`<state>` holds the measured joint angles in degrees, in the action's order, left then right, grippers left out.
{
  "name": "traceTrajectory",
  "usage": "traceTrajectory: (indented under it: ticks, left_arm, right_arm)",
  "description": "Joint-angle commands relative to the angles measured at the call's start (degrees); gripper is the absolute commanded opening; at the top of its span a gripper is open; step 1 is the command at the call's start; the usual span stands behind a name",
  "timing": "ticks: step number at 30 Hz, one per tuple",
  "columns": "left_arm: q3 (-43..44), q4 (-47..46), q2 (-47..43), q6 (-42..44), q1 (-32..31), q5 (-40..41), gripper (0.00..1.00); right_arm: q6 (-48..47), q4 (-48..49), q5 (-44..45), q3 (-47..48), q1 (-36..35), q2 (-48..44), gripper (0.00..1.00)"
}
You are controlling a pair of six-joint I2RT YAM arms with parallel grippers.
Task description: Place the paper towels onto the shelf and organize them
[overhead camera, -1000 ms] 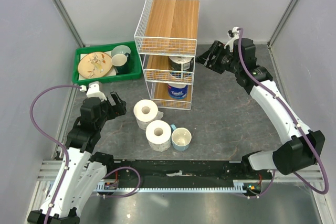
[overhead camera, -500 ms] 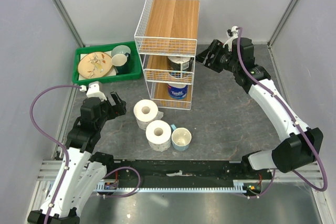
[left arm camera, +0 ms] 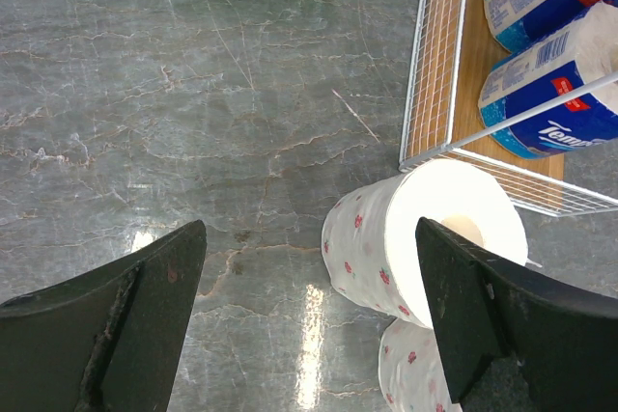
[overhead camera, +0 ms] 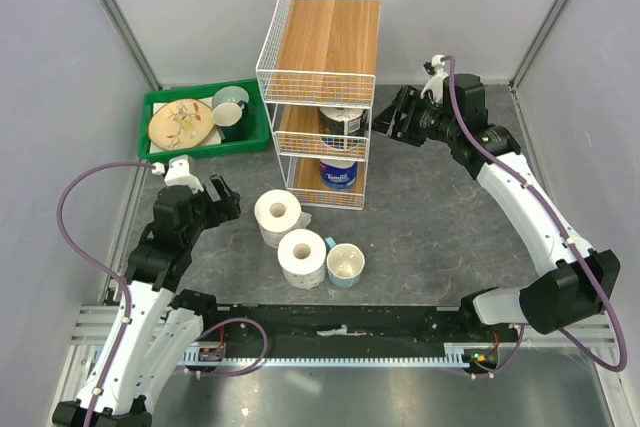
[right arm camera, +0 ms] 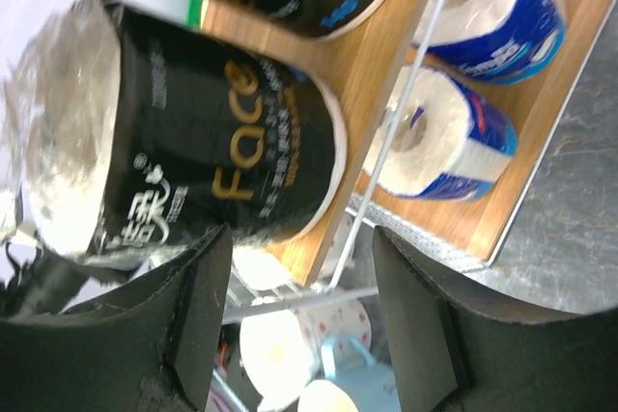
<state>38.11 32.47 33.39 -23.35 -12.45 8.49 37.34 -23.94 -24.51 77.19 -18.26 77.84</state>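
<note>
The shelf (overhead camera: 322, 77) stands at the back centre. Its middle tier holds a dark-wrapped paper towel roll (overhead camera: 343, 119) and its bottom tier a blue-wrapped one (overhead camera: 338, 173). The right wrist view shows two dark rolls (right arm camera: 212, 151) on the middle board and two blue rolls (right arm camera: 446, 142) below. My right gripper (overhead camera: 390, 119) is open and empty at the right side of the middle tier, just short of the dark roll. Two white floral rolls (overhead camera: 277, 213) (overhead camera: 302, 254) stand on the table in front of the shelf. My left gripper (overhead camera: 222, 197) is open and empty, left of the nearer roll (left arm camera: 415, 238).
A pale blue cup (overhead camera: 345, 265) stands right of the front floral roll. A green tray (overhead camera: 205, 119) with a plate and a cup sits at the back left. The shelf's white wire corner (left arm camera: 425, 147) is beside the floral roll. Grey walls close in both sides.
My right gripper has moved a little left, closer to the shelf's middle tier. The left arm and the rolls have not moved.
</note>
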Motion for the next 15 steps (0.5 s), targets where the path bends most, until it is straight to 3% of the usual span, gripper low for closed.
traceTrajectory:
  ticks: [1,15]
  left_arm:
    - [1.0,-2.32,0.01,0.41,0.32,0.12,0.96]
    - [1.0,-2.23,0.1,0.41,0.32,0.12,0.96]
  right_arm:
    - [-2.8,-1.54,-4.92,3.23,-0.28,-1.47,0.68]
    - [-1.49,0.21,-10.38,3.32,-0.2,1.61,0.68]
